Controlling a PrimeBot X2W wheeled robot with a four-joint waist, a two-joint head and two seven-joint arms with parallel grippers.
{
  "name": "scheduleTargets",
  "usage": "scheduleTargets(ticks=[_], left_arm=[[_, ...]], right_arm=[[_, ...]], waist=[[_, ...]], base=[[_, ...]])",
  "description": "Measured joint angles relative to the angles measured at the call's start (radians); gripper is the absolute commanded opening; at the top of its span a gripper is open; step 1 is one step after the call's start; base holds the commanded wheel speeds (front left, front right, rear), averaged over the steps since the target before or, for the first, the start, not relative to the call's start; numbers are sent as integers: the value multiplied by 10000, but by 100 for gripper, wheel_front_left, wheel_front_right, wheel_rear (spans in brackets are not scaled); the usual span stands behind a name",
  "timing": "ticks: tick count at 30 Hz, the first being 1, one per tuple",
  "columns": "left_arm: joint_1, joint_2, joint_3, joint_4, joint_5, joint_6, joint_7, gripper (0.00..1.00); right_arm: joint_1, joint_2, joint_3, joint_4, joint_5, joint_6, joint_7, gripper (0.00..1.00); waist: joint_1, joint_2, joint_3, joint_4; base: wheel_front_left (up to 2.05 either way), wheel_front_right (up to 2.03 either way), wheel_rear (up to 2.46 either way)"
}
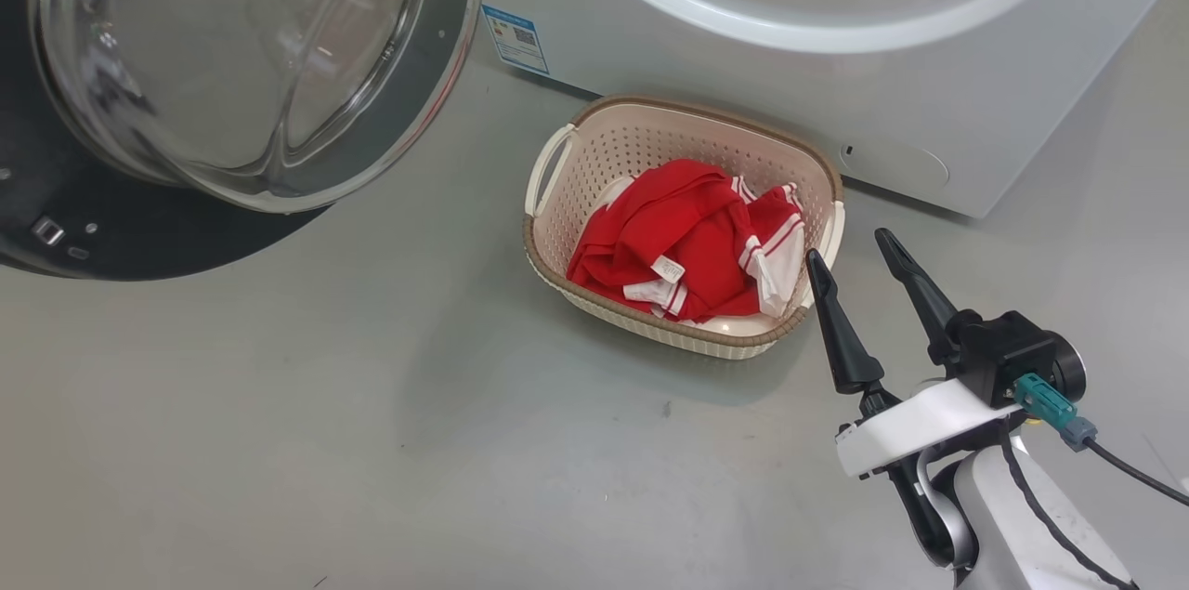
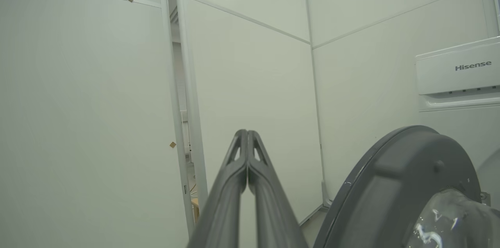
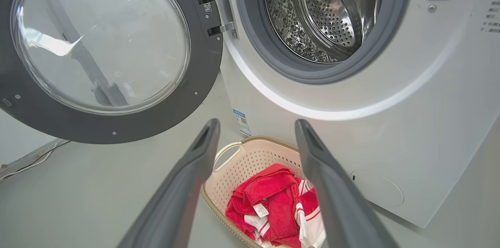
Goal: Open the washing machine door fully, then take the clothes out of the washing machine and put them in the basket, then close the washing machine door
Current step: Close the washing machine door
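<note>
Head view, door: the washing machine door [image 1: 232, 79], large and round with a wide glossy black rim and a bulging clear glass bowl, is swung wide open at the upper left.
Head view, machine: the big white front-loading washing machine [image 1: 743, 79] is seen along the top, with a small blue label [image 1: 516, 37] at its lower corner near the door.
Head view, basket: the small cream perforated plastic basket [image 1: 641, 139] with a brown woven-look rim is set on the grey floor [image 1: 325, 432], its far rim near the machine's front.
Head view, clothes: the clothes [image 1: 692, 246], bright red garments with white stripe trim, are heaped crumpled inside the basket, with a white label turned up.
Head view, open room: a wide bare stretch of floor is seen between door and basket, and in front of the basket.
Head view, right gripper: the right gripper [image 1: 849, 245] is held just beside the basket's right handle, its long dark fingers spread apart with nothing between them.
Left wrist view, left gripper: the left gripper [image 2: 247, 134] is closed tip to tip on nothing and pointed at white wall panels [image 2: 78, 123].
Left wrist view, door edge: the door's dark rim is seen at the lower right, apart from the fingers.
Right wrist view, opening: the perforated steel drum [image 3: 324, 17] is ringed by a grey rubber gasket [image 3: 250, 37], and the door is hung from a metal hinge [image 3: 222, 8].
Right wrist view, basket: the basket with the clothes is framed between the parted fingers, below the opening.
</note>
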Motion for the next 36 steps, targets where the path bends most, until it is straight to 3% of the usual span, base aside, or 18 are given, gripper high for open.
scheduleTargets(ticks=[12, 16, 24, 36], left_arm=[[-1708, 44, 1670, 2930, -3081, 462, 2274, 0], [-2251, 240, 1973, 3741, -3666, 619, 2951, 0], [-3272, 286, 3028, 5402, -5400, 1350, 4546, 0], [-4175, 240, 3306, 6667, -6289, 1657, 6126, 0]], right_arm=[[-77, -17, 378, 178, 6, 0, 0, 100], [-85, -50, 305, 253, 10, 0, 0, 100], [-265, -48, 362, 278, 21, 0, 0, 100], [-385, -56, 343, 332, 54, 0, 0, 100]], waist=[[0, 0, 168, -459], [0, 0, 218, -549], [-1, 0, 340, -686], [-1, 0, 443, -816]], base=[[0, 0, 0], [0, 0, 0], [0, 0, 0], [0, 0, 0]])
